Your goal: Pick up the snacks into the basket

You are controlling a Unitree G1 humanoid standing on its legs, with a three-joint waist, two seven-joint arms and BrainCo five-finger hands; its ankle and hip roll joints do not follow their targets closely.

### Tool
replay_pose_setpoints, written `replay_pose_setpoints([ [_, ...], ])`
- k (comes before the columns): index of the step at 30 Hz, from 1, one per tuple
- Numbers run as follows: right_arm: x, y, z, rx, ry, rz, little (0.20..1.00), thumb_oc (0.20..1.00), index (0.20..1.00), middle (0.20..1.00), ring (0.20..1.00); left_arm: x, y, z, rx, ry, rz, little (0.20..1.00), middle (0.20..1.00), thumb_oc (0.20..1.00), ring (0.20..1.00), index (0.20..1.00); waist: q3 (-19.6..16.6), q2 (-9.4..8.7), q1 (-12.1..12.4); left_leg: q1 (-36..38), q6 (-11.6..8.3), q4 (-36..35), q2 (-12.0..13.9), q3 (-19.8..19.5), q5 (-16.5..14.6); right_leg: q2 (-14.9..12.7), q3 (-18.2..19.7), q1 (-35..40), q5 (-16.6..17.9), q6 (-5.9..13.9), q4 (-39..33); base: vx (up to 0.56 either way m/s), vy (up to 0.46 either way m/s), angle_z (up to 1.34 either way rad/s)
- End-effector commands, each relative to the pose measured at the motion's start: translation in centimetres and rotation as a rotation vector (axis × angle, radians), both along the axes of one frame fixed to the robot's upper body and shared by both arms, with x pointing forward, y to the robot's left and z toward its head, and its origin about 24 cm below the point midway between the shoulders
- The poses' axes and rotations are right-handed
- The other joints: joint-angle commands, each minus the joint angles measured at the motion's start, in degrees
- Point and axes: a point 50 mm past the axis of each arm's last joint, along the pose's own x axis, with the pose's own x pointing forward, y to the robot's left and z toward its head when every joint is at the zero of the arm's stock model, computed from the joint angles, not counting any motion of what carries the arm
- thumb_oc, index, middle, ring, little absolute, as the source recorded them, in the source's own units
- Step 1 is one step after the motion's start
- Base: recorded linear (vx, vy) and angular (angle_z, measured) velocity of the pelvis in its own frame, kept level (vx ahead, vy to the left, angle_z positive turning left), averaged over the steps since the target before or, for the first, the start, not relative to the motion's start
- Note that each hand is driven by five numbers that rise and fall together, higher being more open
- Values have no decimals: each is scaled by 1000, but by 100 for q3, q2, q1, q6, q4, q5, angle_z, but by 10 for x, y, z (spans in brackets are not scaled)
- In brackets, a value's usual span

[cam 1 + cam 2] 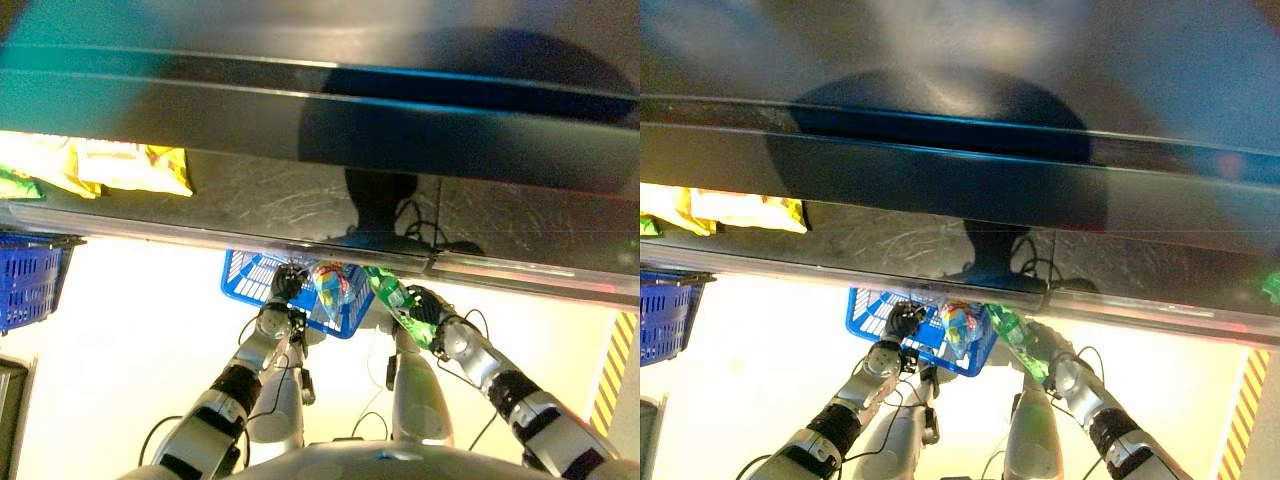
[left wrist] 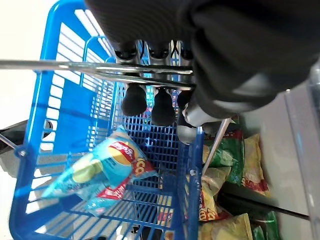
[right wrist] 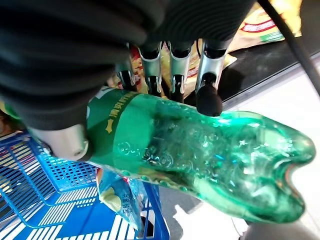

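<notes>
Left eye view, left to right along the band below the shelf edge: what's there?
Dark blue basket → left hand gripping the handle of the blue basket → blue chip bag in that basket → green bottle → right hand holding it.

From the head we look down; both close wrist views share the blue basket (image 2: 30, 165).

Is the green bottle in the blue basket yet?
Not yet. The right robot hand grips the green bottle beside the blue basket, which already holds a snack bag.
</notes>
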Motion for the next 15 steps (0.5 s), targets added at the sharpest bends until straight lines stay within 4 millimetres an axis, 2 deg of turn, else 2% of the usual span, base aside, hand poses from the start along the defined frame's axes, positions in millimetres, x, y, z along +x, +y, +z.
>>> replay_pose_setpoints([
  [1,12,17,12,12,-76,62,200,200,200,200,200,25,-19,34,-13,-154,-29,200,200,200,200,200,-37,-166,132,-254,-79,3,-67,-567,80,-109,-12,-317,106,289,243,-19,-3,5],
  [8,32,43,21,8,-109,106,200,200,200,200,200,37,-43,56,-37,-226,-80,200,200,200,200,200,147,-131,221,-433,-111,3,-65,-625,156,-127,-43,-463,143,281,259,-21,-4,8],
  [11,42,65,26,-3,-119,150,200,200,200,200,200,43,-68,79,-78,-305,-159,200,200,200,200,200,277,-83,292,-561,-123,3,-71,-691,205,-147,-110,-549,167,278,263,-35,-19,5],
  [15,47,74,30,-21,-135,171,200,200,200,200,200,42,-79,92,-118,-353,-205,200,200,200,200,200,341,-59,342,-637,-138,3,-79,-721,231,-159,-142,-582,182,280,254,-22,-4,15],
])
